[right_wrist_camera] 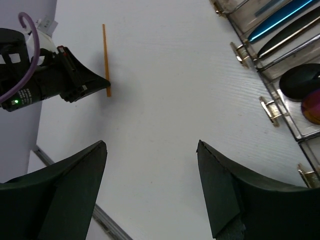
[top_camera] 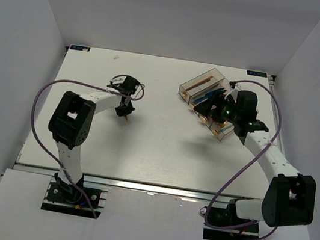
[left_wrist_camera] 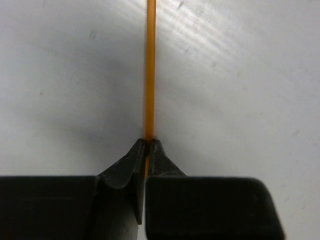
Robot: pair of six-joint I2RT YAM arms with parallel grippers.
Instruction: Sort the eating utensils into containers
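A white worktop (top_camera: 154,155) boxed in by plain white walls (top_camera: 14,42) carries everything here. Left of its middle, toward the far edge, the left pincer (top_camera: 126,111) is clenched on the near end of a thin orange chopstick (left_wrist_camera: 150,75). The stick is held up off the worktop and runs straight out from the tips, so the grip looks squared along its length, ready for a clean carry. Across bare worktop, near the far right corner, sit the joined clear bins (top_camera: 206,77), set at a slant. A blue knife (right_wrist_camera: 280,17) and a black piece (right_wrist_camera: 300,80) already lie lengthwise in them. The right pincer (right_wrist_camera: 151,150) hangs by the bins' near end, released and empty, probably kept clear so the chopstick can be brought across.
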